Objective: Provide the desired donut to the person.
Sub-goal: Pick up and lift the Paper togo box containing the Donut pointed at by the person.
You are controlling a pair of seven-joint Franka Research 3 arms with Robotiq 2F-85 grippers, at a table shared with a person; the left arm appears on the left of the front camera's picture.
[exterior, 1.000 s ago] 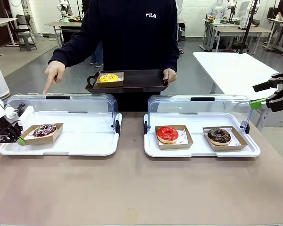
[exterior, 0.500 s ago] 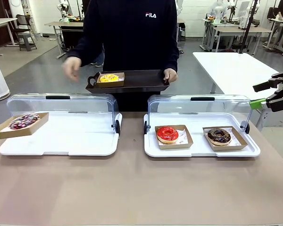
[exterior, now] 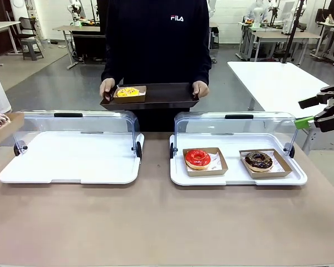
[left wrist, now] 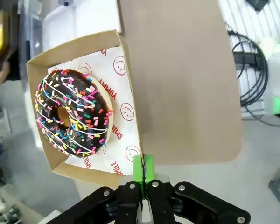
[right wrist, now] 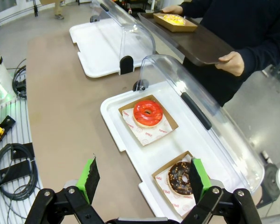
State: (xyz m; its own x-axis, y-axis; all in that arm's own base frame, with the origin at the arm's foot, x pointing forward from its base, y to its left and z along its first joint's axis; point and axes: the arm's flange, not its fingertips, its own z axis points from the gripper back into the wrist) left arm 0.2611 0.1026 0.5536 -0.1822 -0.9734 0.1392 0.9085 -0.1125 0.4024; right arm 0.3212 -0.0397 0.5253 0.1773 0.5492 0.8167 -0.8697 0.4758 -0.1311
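In the left wrist view my left gripper (left wrist: 143, 165) is shut on the rim of a cardboard box (left wrist: 130, 95) holding a chocolate donut with coloured sprinkles (left wrist: 74, 114). The front view shows this box (exterior: 3, 127) lifted at the far left edge, above the table. The person (exterior: 156, 39) stands across the table with both hands on a dark tray (exterior: 161, 97). A yellow donut in a box (exterior: 128, 92) lies on that tray. My right gripper (exterior: 306, 113) hangs open at the right, above the right case (right wrist: 144, 182).
The left white display tray (exterior: 72, 161) lies bare with its clear lid (exterior: 94, 125) raised. The right display tray (exterior: 234, 179), lid also up, holds a red glazed donut (exterior: 197, 158) and a dark chocolate donut (exterior: 259, 161) in boxes. Bare brown table runs along the front.
My left gripper has lifted the sprinkled donut's box off the left tray, up and leftward to the picture's edge. The person's pointing hand has gone back to the dark tray.
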